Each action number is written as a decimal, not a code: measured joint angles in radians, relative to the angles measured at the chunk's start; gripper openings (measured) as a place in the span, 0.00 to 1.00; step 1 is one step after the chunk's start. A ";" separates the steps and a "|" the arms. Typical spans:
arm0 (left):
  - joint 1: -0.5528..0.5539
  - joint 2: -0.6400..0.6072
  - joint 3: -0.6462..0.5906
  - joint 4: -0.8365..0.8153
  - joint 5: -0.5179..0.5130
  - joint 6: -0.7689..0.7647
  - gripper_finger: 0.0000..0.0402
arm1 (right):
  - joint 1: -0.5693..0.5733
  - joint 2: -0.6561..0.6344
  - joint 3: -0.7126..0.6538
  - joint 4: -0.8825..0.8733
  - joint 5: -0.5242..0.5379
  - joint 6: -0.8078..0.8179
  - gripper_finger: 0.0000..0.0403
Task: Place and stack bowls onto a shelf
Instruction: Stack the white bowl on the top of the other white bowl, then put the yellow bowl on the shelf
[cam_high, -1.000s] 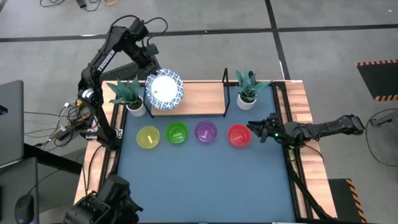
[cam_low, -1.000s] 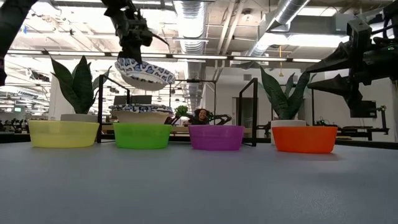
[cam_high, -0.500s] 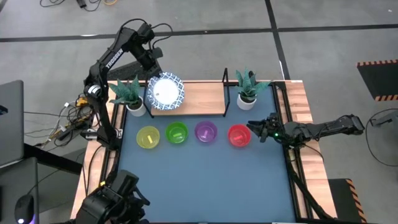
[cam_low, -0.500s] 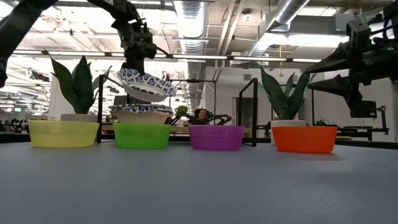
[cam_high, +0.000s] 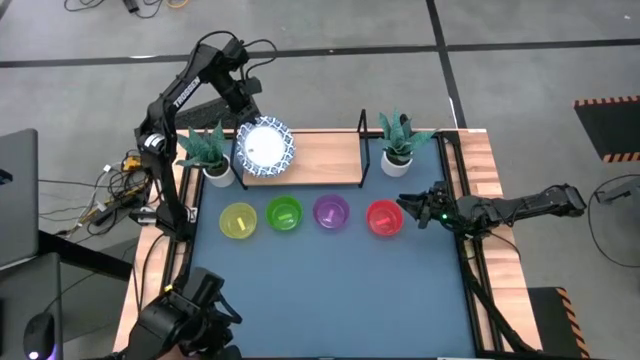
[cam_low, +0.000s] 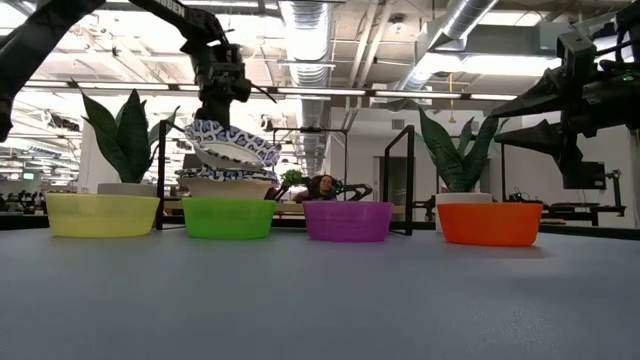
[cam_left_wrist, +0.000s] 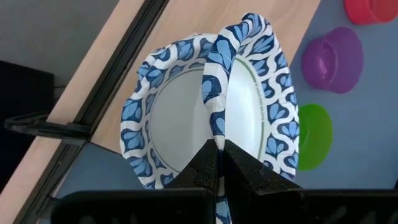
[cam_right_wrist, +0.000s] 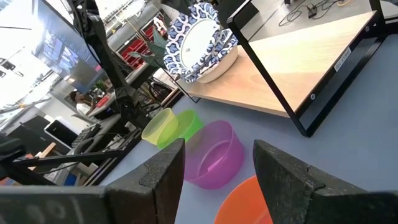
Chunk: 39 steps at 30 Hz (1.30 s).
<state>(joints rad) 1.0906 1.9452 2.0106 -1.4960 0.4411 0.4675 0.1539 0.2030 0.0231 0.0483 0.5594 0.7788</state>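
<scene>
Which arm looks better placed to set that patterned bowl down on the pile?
Left. The left gripper already pinches the patterned bowl just above the stack on the shelf; the right gripper waits open beside the red bowl.

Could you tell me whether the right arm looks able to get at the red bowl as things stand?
Probably yes: the right pincer hovers open just beside the red bowl, and nothing lies between them.

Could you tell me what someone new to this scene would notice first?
Probably the blue-patterned bowl, tilted in the left gripper, which pinches its rim just above a stack of like bowls on the shelf's left end. Next, the yellow, green, purple and red bowls lined up in front, the open right gripper beside the red one.
</scene>
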 joint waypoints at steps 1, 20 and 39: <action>0.000 0.005 0.000 -0.001 -0.001 0.000 0.00 | 0.000 0.000 0.000 0.000 0.000 0.000 0.53; 0.000 0.046 0.000 0.018 -0.094 0.030 0.16 | 0.000 0.000 0.000 -0.002 0.000 0.008 0.53; -0.004 0.046 0.148 0.045 0.041 -0.037 0.45 | 0.000 0.000 0.000 -0.002 -0.008 0.008 0.53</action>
<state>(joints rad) 1.0863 1.9907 2.1583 -1.4506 0.4820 0.4305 0.1539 0.2031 0.0231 0.0460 0.5510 0.7868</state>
